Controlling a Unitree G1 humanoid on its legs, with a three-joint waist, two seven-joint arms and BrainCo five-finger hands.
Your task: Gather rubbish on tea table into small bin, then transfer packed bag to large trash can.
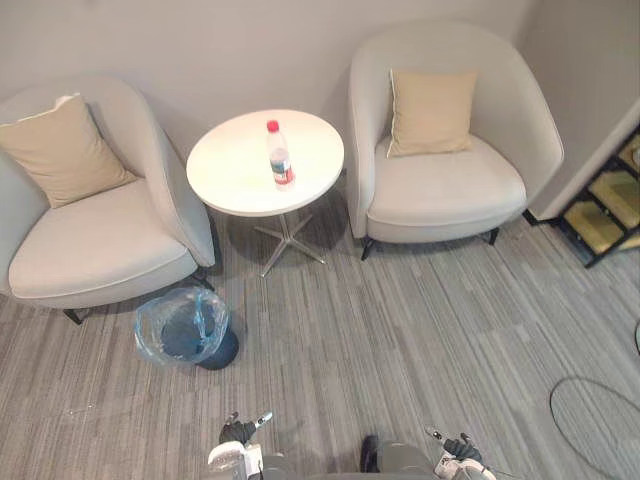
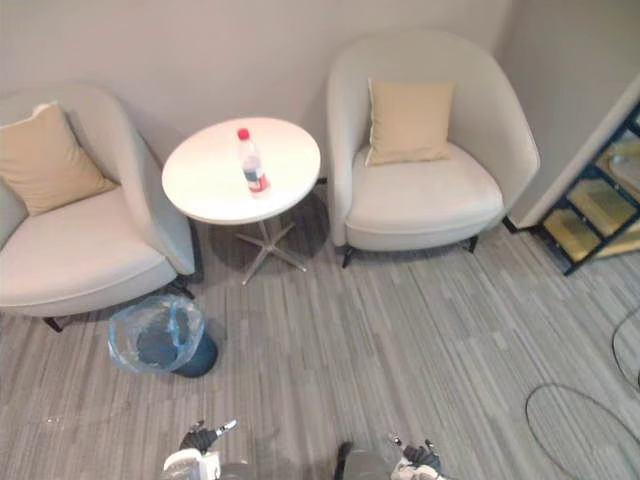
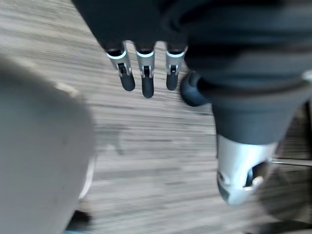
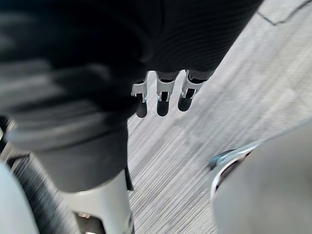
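While the bottle [image 1: 280, 155] stands upright near the middle of the round white table [image 1: 225, 180], its long axis is vertical and its red cap points up (label band low on the body). The small bin [image 1: 183, 326], lined with a clear bag [image 1: 150, 320], is noted on the floor just beside the left armchair [image 1: 90, 240], below the table's edge. The left hand [image 1: 240, 432] and right hand [image 1: 462, 450] are held low over the floor, fingers [image 3: 145, 78] of both straight, side by side, nothing grasped.
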